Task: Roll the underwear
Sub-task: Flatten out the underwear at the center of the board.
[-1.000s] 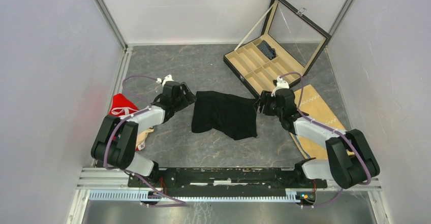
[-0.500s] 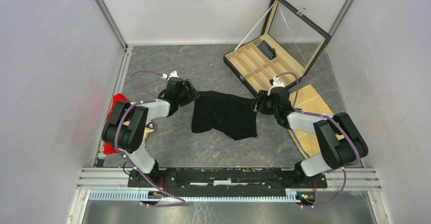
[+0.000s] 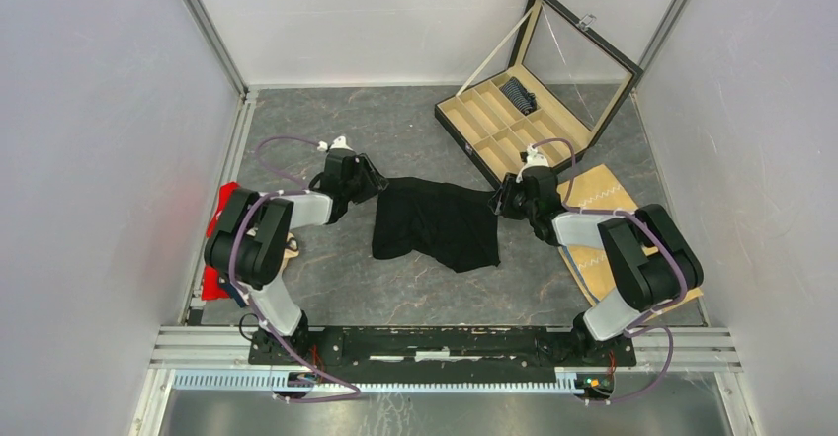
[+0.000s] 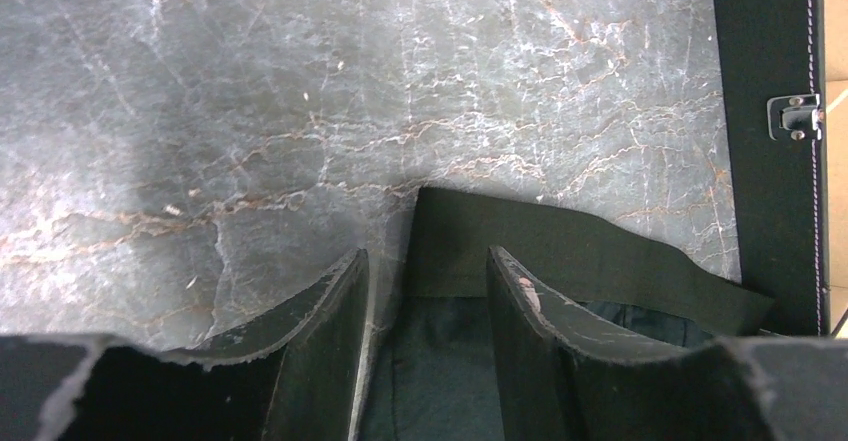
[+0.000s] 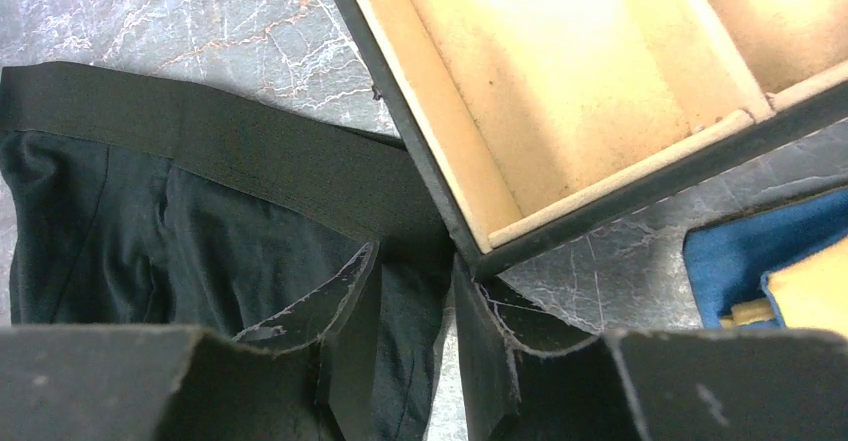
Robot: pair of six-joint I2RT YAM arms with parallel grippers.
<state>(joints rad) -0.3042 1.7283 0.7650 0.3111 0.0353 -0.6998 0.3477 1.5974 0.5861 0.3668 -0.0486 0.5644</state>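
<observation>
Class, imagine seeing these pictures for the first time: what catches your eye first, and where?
The black underwear lies spread mid-table. The left gripper and right gripper flank its far corners, jaws closing. Far right, an open case with tan compartments holds a dark striped bundle.

underwear [image 3: 435,223]: matt black cloth (waistband smoother) | table [image 3: 395,130]: veined grey, slight sheen | case lining [image 5: 560,81]: tan, velvety

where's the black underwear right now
Top view: the black underwear lies spread at mid-table between the left pincer and right pincer, its far right corner beside the open case.
</observation>
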